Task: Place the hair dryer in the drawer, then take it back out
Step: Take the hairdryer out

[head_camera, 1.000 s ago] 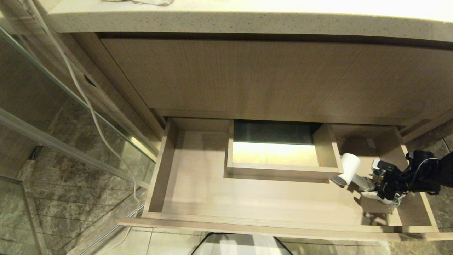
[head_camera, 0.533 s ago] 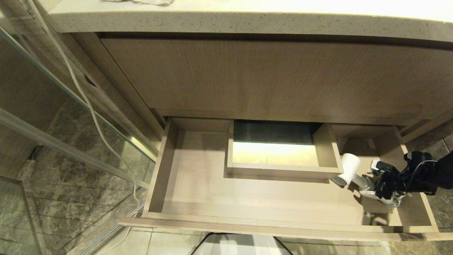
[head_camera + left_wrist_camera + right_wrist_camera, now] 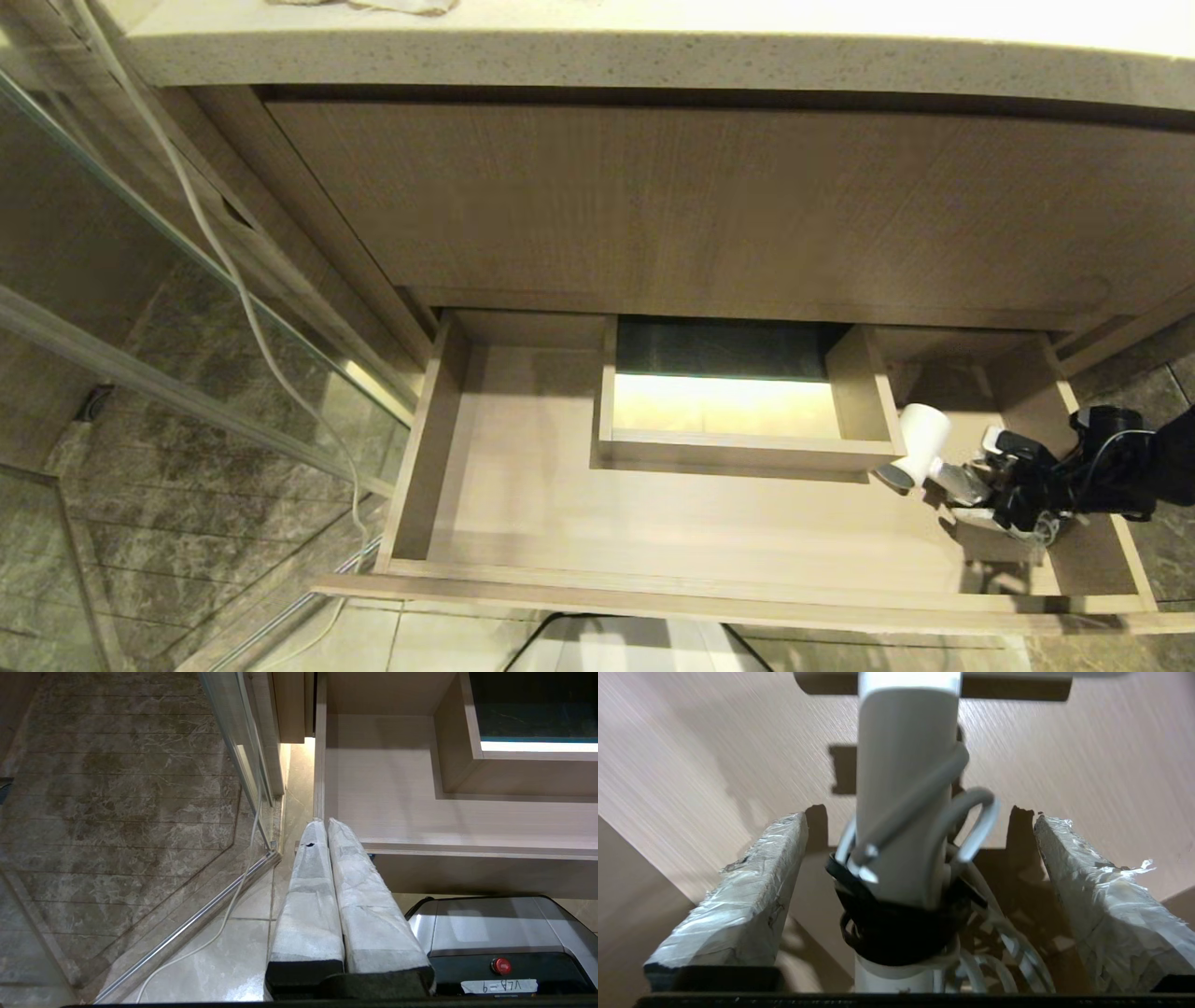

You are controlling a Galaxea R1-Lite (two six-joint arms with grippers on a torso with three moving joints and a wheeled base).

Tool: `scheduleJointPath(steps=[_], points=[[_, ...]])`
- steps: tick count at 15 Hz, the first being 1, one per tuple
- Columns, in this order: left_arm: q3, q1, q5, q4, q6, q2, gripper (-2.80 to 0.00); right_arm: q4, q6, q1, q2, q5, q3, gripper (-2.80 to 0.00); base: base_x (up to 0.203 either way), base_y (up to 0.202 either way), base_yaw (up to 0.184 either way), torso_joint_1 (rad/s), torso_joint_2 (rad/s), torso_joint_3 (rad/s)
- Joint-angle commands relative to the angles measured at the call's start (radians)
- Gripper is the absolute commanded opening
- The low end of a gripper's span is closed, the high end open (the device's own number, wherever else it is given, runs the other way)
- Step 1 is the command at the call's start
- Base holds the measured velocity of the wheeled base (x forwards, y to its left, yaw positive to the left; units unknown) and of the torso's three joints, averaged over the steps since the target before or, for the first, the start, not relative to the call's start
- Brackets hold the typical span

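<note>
The left gripper (image 3: 327, 828) is kept parked off the drawer's (image 3: 411, 467) left front corner, its fingers pressed together on nothing. Further right, the hair dryer (image 3: 920, 446) lies at the drawer's right end, barrel beside the boxed cutout (image 3: 742, 443). The right gripper (image 3: 994, 495) straddles the handle, fingers (image 3: 752, 877) spread wide and clear of it on both sides. Over the last second the gripper has barely shifted, so the dryer is judged released and stowed; retrieval remains.
</note>
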Motion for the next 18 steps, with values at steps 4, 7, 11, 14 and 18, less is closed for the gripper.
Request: scheduleJointPath(steps=[4, 7, 11, 14, 18], points=[[0.001, 0.0, 0.0, 0.0, 0.0, 0.0, -2.8, 0.006, 0.003, -0.006, 0.026, -0.002, -0.043, 0.0, 0.0, 0.0, 0.0, 0.0, 0.0, 0.0], [0.002, 0.0, 0.0, 0.0, 0.0, 0.0, -2.8, 0.019, 0.015, -0.006, 0.083, -0.006, -0.133, 0.0, 0.0, 0.0, 0.0, 0.0, 0.0, 0.0], [0.002, 0.0, 0.0, 0.0, 0.0, 0.0, -2.8, 0.025, 0.03, 0.006, 0.112, 0.003, -0.172, 0.0, 0.0, 0.0, 0.0, 0.0, 0.0, 0.0], [0.002, 0.0, 0.0, 0.0, 0.0, 0.0, -2.8, 0.043, 0.043, 0.006, 0.101, 0.001, -0.172, -2.8, 0.0, 0.0, 0.0, 0.0, 0.0, 0.0], [0.002, 0.0, 0.0, 0.0, 0.0, 0.0, -2.8, 0.052, 0.055, 0.006, 0.048, -0.004, -0.153, -2.8, 0.0, 0.0, 0.0, 0.0, 0.0, 0.0]])
